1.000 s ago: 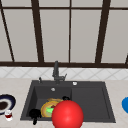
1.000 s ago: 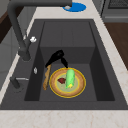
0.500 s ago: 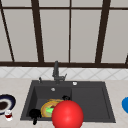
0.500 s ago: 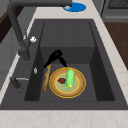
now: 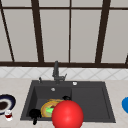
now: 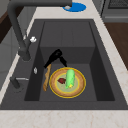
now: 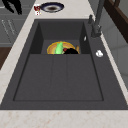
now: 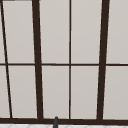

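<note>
Dark grey composite sink (image 6: 67, 30) set in a pale stone counter, with a deep basin on the left and a shallow draining shelf on the right, under a tall window with dark brown bars (image 8: 37, 60). At its far rim stands a dark tap (image 5: 56, 71), the spout reaching over the basin. On the basin floor lies a round yellow-rimmed plate (image 6: 67, 83), flat so it keeps what rests on it: a green cucumber-like piece (image 6: 70, 78) and a small dark red bit (image 6: 61, 80). A wooden utensil (image 6: 47, 77) lies just beyond the plate, along the basin's far wall. The right hand (image 6: 56, 57) hangs low in the basin, its fingers spread and pointing down toward the utensil's end and the plate's rim, gripping nothing. The left hand (image 5: 34, 114) hovers near the sink's near left corner; whether its fingers are curled I cannot tell. A large red ball (image 5: 67, 115) hangs in front of the camera. A dark bowl (image 5: 5, 103) and a small red-and-white cup (image 5: 8, 115) stand on the left counter, a blue dish (image 6: 74, 7) on the right
</note>
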`<state>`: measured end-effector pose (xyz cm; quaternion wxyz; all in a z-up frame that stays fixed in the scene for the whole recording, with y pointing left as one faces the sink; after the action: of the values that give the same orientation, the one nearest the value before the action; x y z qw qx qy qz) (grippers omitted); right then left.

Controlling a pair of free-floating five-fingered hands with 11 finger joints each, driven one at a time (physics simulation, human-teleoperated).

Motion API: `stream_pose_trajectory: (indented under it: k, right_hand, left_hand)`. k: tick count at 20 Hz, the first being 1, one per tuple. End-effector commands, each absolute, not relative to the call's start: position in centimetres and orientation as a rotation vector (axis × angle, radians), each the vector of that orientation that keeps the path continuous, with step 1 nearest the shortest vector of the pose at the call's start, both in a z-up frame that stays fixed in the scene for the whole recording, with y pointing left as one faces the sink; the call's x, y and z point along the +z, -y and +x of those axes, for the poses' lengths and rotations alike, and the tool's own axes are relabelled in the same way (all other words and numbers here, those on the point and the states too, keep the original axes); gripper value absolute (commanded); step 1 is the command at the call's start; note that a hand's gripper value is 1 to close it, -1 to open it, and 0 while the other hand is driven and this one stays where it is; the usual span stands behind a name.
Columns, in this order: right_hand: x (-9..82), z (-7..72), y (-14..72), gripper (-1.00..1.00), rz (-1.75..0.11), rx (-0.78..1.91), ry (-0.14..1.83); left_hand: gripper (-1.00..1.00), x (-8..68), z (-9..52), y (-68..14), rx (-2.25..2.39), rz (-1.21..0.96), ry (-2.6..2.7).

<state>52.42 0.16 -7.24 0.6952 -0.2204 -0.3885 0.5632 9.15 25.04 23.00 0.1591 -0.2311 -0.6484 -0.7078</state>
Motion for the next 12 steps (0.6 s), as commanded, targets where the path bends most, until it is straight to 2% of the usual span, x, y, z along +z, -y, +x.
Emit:
stream_pose_trajectory:
  k: [1, 2, 6, 12]
  right_hand:
    - [-8.0, 53.9, 0.2, -1.0, -0.572, 1.344, 0.817]
    - [-8.0, 53.7, -0.4, 1.0, -0.582, 1.341, 0.8]
    - [-9.3, 53.2, -2.5, 1.0, -0.774, 1.368, 0.861]
    - [-9.3, 50.3, -1.4, 1.0, -0.883, 1.278, 1.098]
  left_hand:
    - [0.0, 23.0, 9.2, -25.0, -2.023, -0.661, 1.853]
    - [0.0, 23.0, 9.2, -25.0, -2.023, -0.661, 1.853]
    - [0.0, 23.0, 9.2, -25.0, -2.023, -0.661, 1.853]
    - [0.0, 23.0, 9.2, -25.0, -2.023, -0.661, 1.853]
